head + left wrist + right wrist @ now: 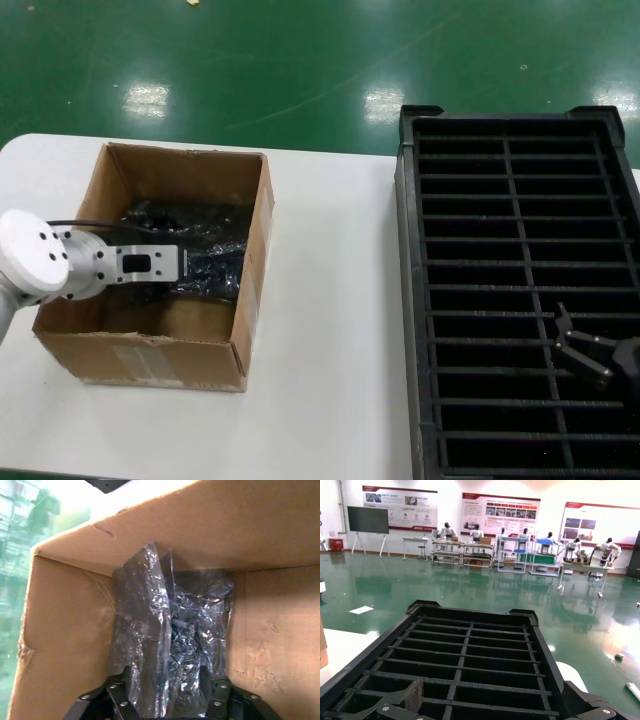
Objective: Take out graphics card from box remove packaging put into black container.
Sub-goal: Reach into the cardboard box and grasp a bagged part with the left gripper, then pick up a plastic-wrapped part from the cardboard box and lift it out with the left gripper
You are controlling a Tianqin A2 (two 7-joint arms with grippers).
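Observation:
The brown cardboard box (pixel 252 290) stands open at the table's left. The crinkly grey-silver packaging bag (pixel 218 262) lies inside it, and it also shows in the left wrist view (pixel 170 625). The graphics card does not show; only the bag's shiny surface is visible. My left gripper (pixel 203 268) is down inside the box, open, with its two fingers on either side of the bag's near end (pixel 169 675). My right gripper (pixel 572 342) is open and empty, hovering over the near right part of the black container (pixel 408 250), whose slots show in the lower part of the right wrist view (pixel 470 612).
The white table (pixel 330 350) shows bare between the box and the container. The box's walls (pixel 65 630) close in around my left gripper. Green floor lies beyond the table's far edge.

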